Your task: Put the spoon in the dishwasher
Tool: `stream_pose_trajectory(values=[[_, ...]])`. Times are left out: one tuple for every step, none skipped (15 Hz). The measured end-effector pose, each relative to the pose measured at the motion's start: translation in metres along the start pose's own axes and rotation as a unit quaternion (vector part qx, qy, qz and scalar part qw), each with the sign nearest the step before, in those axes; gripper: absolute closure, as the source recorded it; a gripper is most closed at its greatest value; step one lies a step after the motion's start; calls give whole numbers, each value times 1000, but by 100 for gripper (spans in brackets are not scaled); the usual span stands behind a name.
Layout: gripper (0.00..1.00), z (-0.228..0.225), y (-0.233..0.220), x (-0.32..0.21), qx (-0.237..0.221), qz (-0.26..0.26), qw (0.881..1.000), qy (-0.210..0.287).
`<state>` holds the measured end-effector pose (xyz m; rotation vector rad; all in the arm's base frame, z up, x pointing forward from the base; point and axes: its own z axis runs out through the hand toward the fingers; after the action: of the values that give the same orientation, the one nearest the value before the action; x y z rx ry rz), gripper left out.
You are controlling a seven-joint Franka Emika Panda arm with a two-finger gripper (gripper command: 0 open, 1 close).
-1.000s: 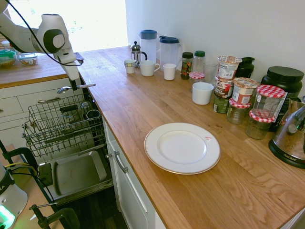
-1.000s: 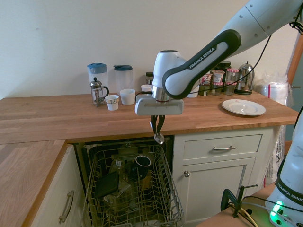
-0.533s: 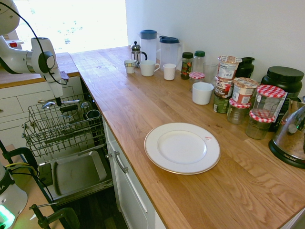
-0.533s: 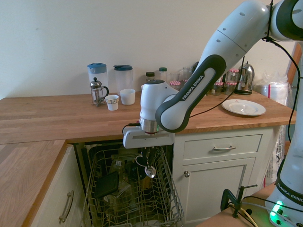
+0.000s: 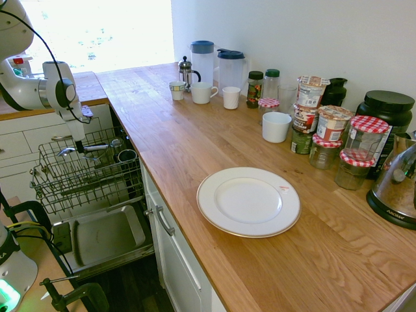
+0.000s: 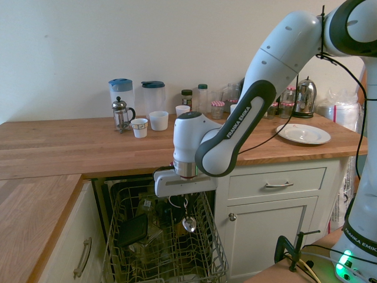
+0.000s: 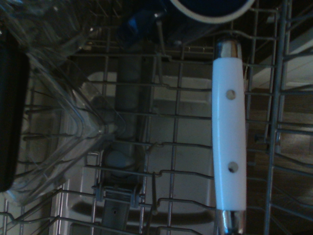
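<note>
The gripper (image 6: pixel 187 203) hangs just over the pulled-out rack (image 6: pixel 212 247) of the dishwasher (image 5: pixel 104 237), pointing straight down, and its fingers are clenched on the spoon (image 6: pixel 189 223). From the front, the spoon's bowl shows below the fingers, already between the upper wires of the rack; from the other side the spoon (image 5: pixel 81 149) lies almost level across the gripper (image 5: pixel 77 147), with the bowl to one side and the handle to the other. In the rack I see a dark mug (image 6: pixel 175 201), a black flat thing (image 6: pixel 131 229) and, in the wrist view, a clear container (image 7: pixel 54 122), with the spoon's white handle above the wires. The step now, I think, is to lower the spoon and let it go. To do this well, the arm should go down slowly over a free place, not over the mug, and keep the spoon level so it rests across several wires. If it tilts, the slim spoon can slip through a gap to the door (image 5: pixel 107 234) below. The fingers should open only when the spoon is very close to the wires, so it does not bounce.
</note>
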<state>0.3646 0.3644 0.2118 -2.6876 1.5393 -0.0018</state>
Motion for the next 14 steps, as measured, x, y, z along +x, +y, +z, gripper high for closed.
stream_pose_trajectory(values=[[100,11,1,1,-3,2,1000,-3],[100,24,3,4,-7,5,1000,-5],[100,37,4,6,-10,8,1000,-7],[100,51,5,8,-13,11,1000,-8],[100,65,5,8,-17,12,1000,-10],[100,80,2,8,-20,15,1000,-12],[100,93,0,6,-22,17,999,-16],[100,104,-3,5,-24,19,999,-18],[100,113,-4,4,-25,21,999,-19],[100,117,-6,3,-24,22,999,-20],[0,118,-8,2,-21,22,999,-20],[0,120,-10,1,-21,22,999,-20],[0,122,-10,0,-20,22,999,-20],[0,123,-10,-1,-19,21,999,-19]])
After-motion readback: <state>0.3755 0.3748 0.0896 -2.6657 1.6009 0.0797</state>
